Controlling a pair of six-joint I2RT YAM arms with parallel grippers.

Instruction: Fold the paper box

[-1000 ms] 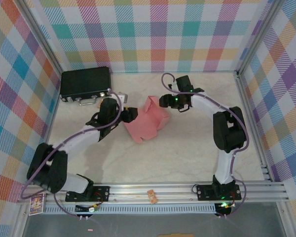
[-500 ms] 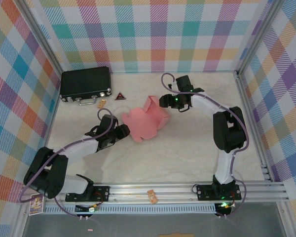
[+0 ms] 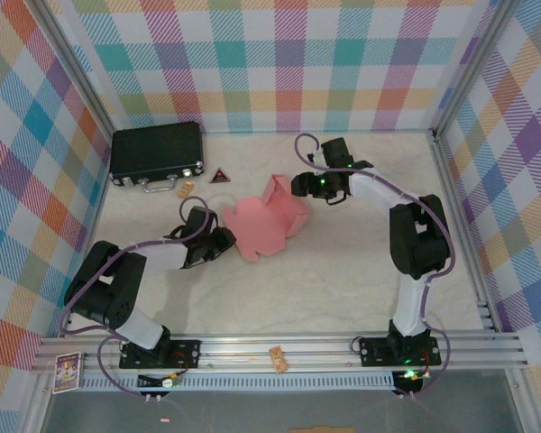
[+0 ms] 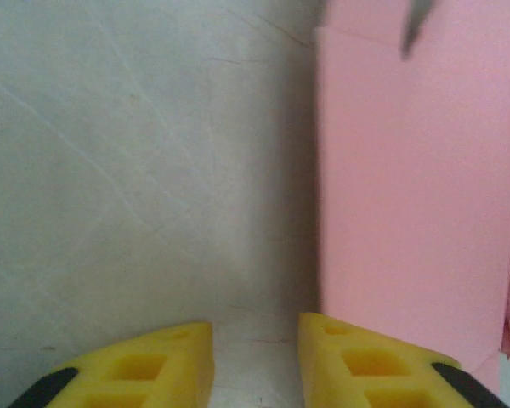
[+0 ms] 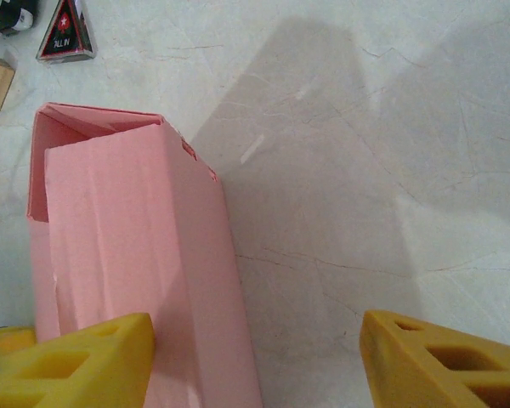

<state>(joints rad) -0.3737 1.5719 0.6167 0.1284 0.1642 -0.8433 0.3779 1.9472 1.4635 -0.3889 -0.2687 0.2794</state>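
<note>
The salmon-pink paper box (image 3: 261,225) lies partly folded in the middle of the table, its open end toward the back right. My left gripper (image 3: 227,240) sits low just left of the box's near-left corner. In the left wrist view the yellow fingers (image 4: 255,357) stand a little apart over bare table, and the box's side (image 4: 408,187) rises just to the right of them. My right gripper (image 3: 299,187) hovers at the box's far right end. It is partly open (image 5: 257,340), with one finger over the pink panel (image 5: 127,255) and the other over bare table.
A black hard case (image 3: 156,152) stands at the back left. A red-and-black triangle (image 3: 220,176) and a small tan block (image 3: 187,188) lie between it and the box. A small item (image 3: 278,359) rests on the front rail. Checked walls enclose the table.
My left arm has drawn back from the box toward the near left, uncovering the triangle and tan block, and its jaws have narrowed. The right arm has not moved.
</note>
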